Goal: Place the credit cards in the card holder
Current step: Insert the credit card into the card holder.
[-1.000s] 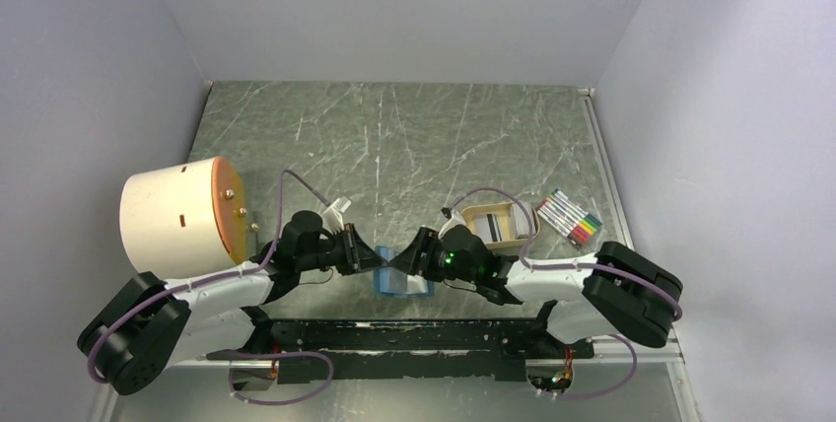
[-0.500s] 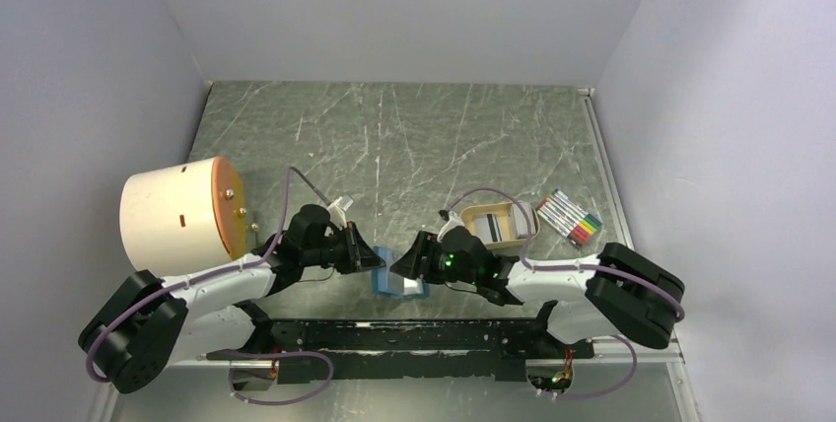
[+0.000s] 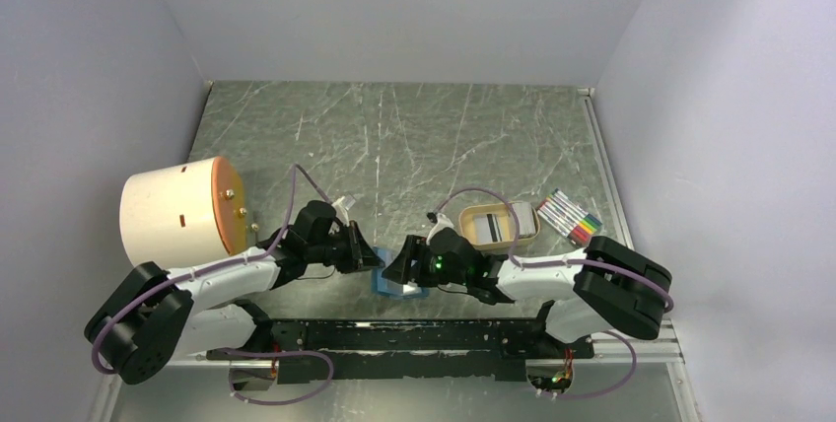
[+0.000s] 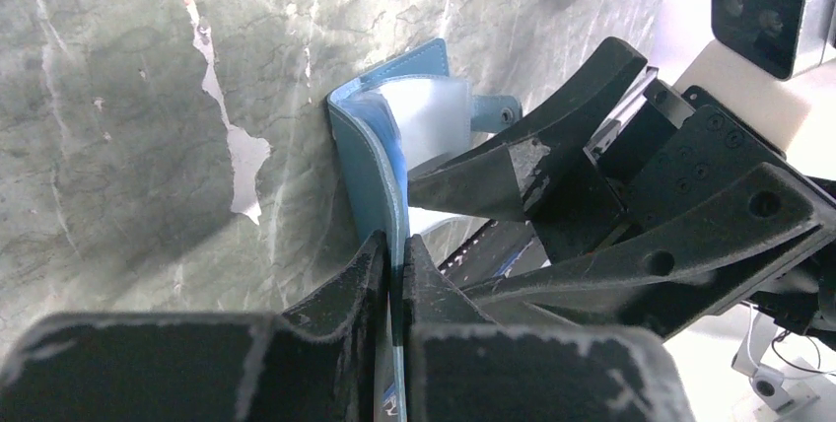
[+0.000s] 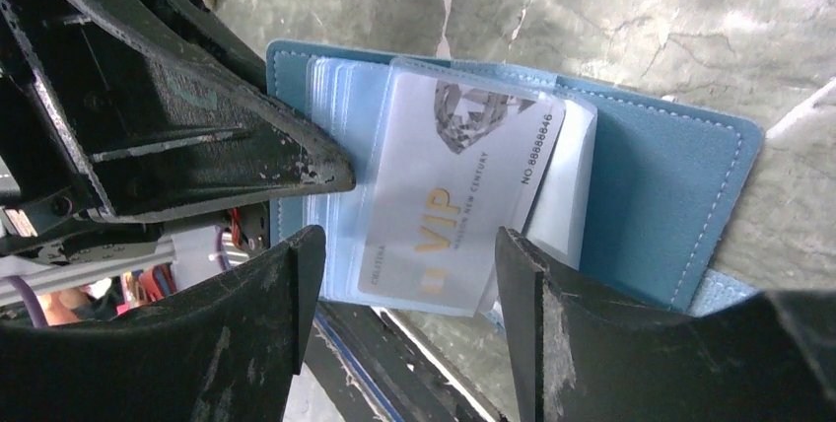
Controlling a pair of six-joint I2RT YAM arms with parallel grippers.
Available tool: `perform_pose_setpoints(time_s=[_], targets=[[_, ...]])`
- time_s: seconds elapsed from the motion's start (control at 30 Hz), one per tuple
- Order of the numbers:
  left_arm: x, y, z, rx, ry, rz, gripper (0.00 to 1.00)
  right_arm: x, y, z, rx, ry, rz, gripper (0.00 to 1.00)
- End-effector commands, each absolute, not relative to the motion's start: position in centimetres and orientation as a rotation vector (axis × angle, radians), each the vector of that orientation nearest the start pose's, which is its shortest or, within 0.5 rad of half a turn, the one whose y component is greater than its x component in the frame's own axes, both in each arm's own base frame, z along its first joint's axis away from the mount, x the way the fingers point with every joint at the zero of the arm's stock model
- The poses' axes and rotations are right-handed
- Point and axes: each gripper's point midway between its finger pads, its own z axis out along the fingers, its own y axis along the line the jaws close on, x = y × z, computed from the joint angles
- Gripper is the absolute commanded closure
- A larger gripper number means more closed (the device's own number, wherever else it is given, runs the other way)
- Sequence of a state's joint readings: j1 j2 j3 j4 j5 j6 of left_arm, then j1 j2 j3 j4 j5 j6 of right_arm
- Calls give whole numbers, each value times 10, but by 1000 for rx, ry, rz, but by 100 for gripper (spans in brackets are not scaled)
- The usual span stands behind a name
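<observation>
Two grippers meet over the teal card holder (image 3: 397, 286), which sits at the near edge of the table (image 3: 414, 136) between the arms. We see our left gripper (image 4: 394, 262) pressed together on the holder's left cover. It pinches that flap and holds it upright off the marble, so the wallet stands open like a book. Our right gripper (image 5: 406, 249) is spread wide, with its fingers (image 5: 266, 323) on either side of a pale card (image 5: 463, 185) printed VIP; we see no grip on it.

The card lies a little tilted across the clear sleeves (image 5: 340, 136) inside the holder. We cannot tell whether it is tucked into a sleeve or only resting on top. The right cover lies flat on the table, and the snap tab (image 5: 730, 289) juts from its outer edge.

Further back, behind the right arm, a tan tray (image 3: 471, 213) holds a striped card (image 3: 490, 229). A pack of markers (image 3: 570, 217) lies just beside the tray on its right. Well apart, at the far left, a cream drum (image 3: 173, 213) lies on its side.
</observation>
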State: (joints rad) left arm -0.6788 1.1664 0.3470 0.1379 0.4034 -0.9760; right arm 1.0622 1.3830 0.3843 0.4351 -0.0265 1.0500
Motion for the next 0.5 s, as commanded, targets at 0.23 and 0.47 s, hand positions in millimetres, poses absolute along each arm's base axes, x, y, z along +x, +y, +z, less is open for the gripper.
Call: perform_pose_setpoints(time_s=[0.23, 0.47], targets=[[155, -280, 99, -69, 2378, -1511, 91, 141, 343, 54, -57, 2361, 1241, 31], [154, -271, 82, -104, 2440, -1417, 91, 143, 324, 48, 40, 2361, 1204, 37]])
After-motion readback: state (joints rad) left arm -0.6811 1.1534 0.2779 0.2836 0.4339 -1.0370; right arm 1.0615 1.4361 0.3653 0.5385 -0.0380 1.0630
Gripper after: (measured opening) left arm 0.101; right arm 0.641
